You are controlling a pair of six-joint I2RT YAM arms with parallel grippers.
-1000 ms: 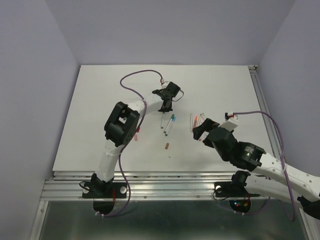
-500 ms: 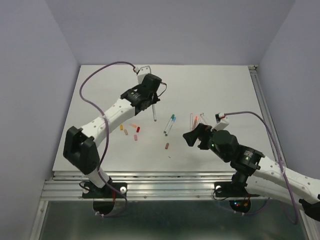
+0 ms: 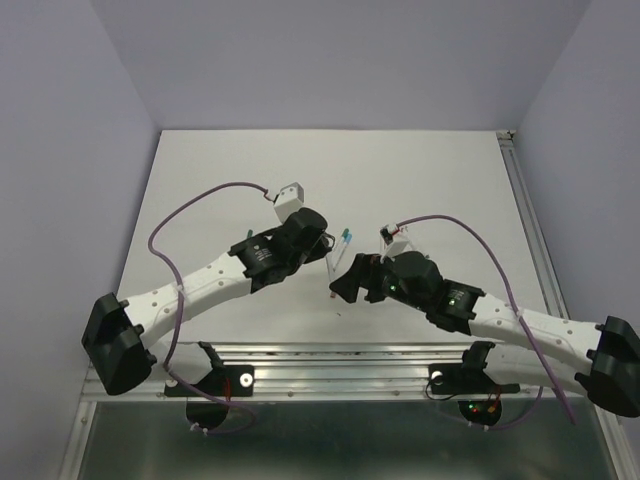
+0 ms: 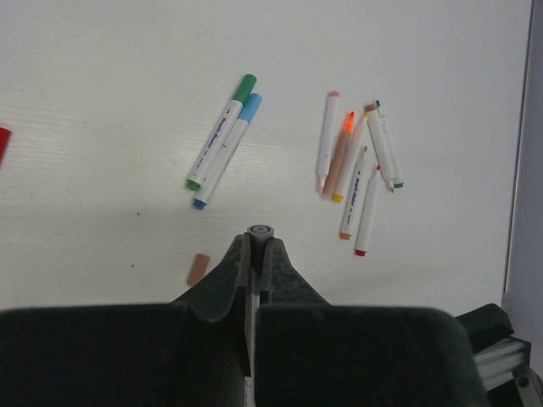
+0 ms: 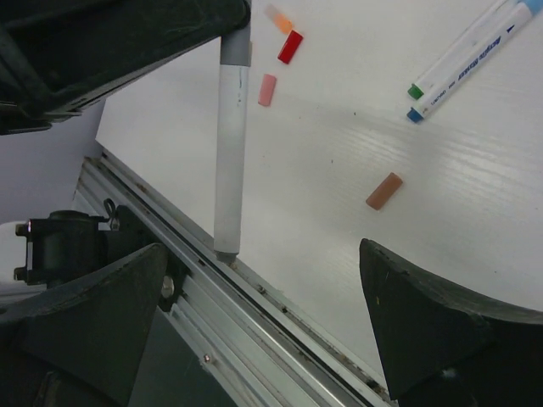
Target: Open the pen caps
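Note:
My left gripper [image 4: 260,246] is shut on a pen with a white barrel [image 5: 229,153]; its grey end [image 4: 260,230] sticks out past the fingertips. In the top view the left gripper [image 3: 322,245] is over the near middle of the table. My right gripper [image 5: 263,339] is open and empty; the held pen's free end hangs just beyond its jaws, nearer the left finger [image 5: 93,314]. It faces the left gripper in the top view [image 3: 345,285]. A green pen [image 4: 222,131] and a blue pen [image 4: 227,151] lie side by side.
Several pens lie in a cluster [image 4: 356,174] to the right. Loose caps lie on the table: brown [image 5: 383,191], red [image 5: 290,47], pink [image 5: 267,89], orange [image 5: 278,19]. The table's metal front rail [image 5: 280,314] runs below the right gripper.
My left arm has swung from the far middle of the table back to the near middle, carrying the pen. My right arm has moved left toward it, its gripper open.

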